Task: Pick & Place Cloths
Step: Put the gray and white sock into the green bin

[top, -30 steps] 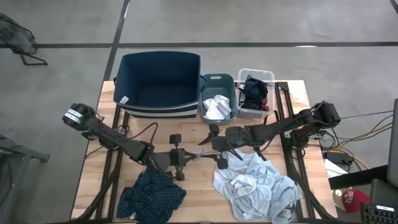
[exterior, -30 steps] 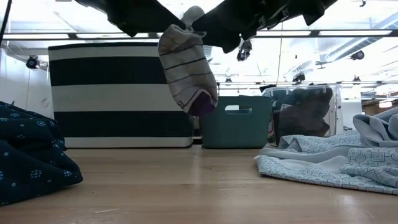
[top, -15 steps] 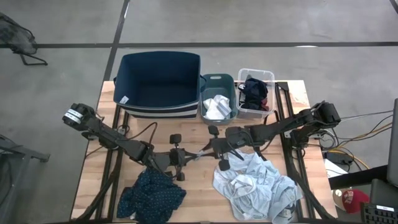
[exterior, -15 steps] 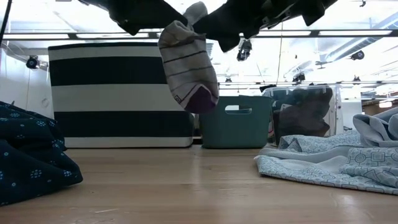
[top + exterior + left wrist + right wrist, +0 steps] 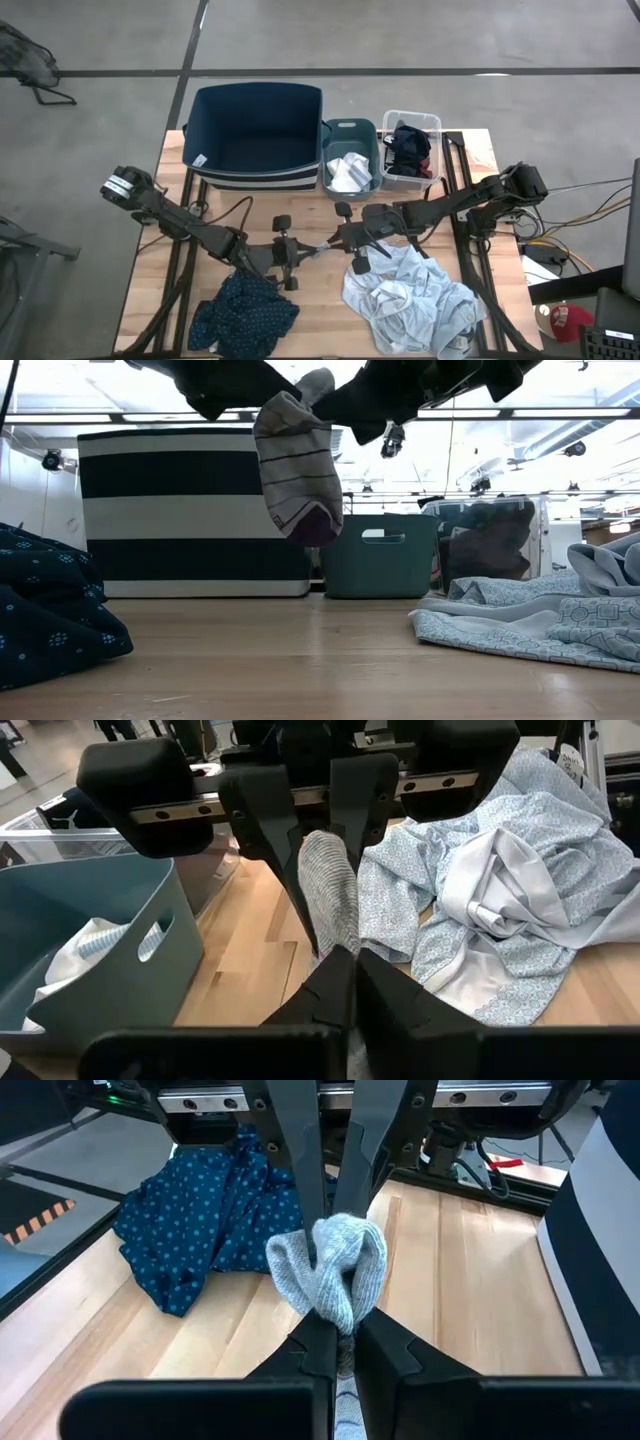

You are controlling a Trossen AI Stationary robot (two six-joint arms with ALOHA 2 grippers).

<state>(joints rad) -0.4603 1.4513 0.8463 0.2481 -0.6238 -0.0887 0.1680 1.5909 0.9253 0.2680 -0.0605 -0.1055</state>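
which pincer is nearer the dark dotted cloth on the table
Left. The left pincer hangs just above the dark dotted cloth's upper edge, gripping the grey sock. The right pincer grips the same sock from farther right.

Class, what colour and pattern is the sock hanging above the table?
The sock is grey with thin dark stripes and a purple toe, clearest in the low view.

Both arms are dark, near-black, built of slim links joined by rounded housings. The left arm's base joint carries a pale round cap with dark markings, and a thin black cable loops beside its middle link. Each pincer, the left pincer and the right pincer, has two black tapered fingers sliding on a bright metal rail between blocky black end housings; small black knobs stick out at the wrists
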